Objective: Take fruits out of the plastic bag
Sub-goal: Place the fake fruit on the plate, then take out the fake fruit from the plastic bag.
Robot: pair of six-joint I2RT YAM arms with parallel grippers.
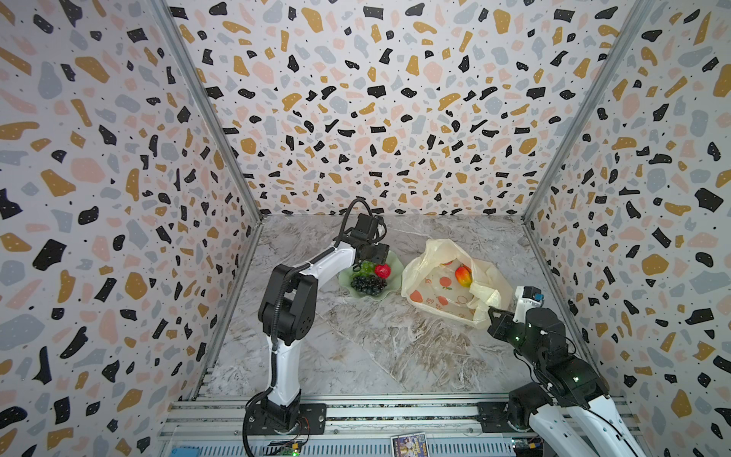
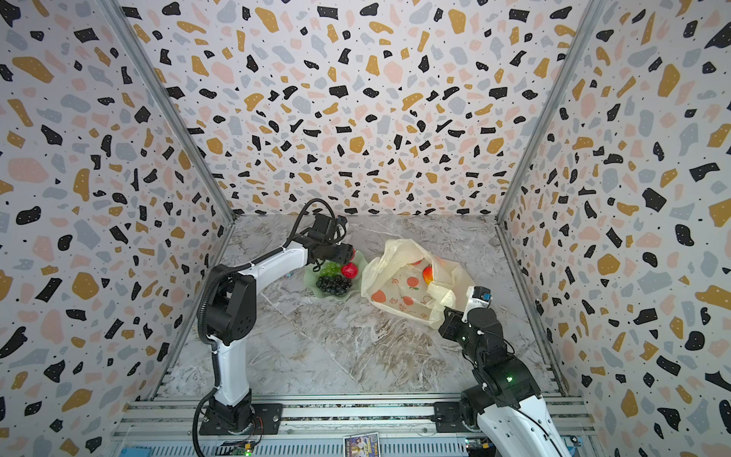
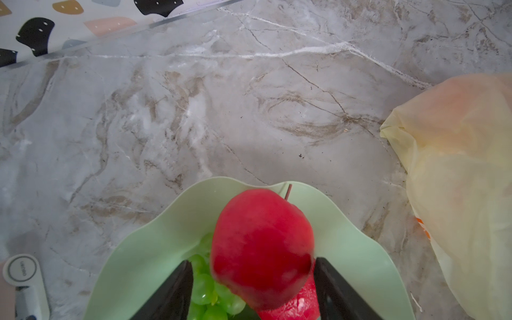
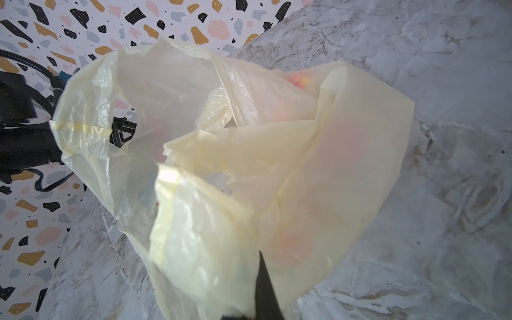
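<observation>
The pale-yellow plastic bag [image 1: 431,292] [image 2: 395,289] lies at the right of the table, mouth gaping. A red-yellow fruit [image 1: 463,275] [image 2: 428,274] shows inside it. My right gripper [image 1: 492,312] [image 4: 259,257] is shut on the bag's [image 4: 249,138] near edge, film bunched round its dark finger. The green plate [image 1: 395,265] [image 3: 155,235] holds green grapes [image 1: 367,267] [image 3: 203,288], black grapes [image 1: 368,284] and a red fruit [image 1: 382,270] [image 3: 296,307]. My left gripper [image 1: 375,253] [image 3: 253,261] hangs open over the plate, a blurred red apple [image 3: 263,243] between its fingers, a gap on one side.
Patterned walls close the table in on three sides, and an aluminium rail [image 1: 356,411] runs along the front. A small white device [image 3: 20,273] lies on the marble beside the plate. A printed card [image 1: 409,445] rests on the front rail.
</observation>
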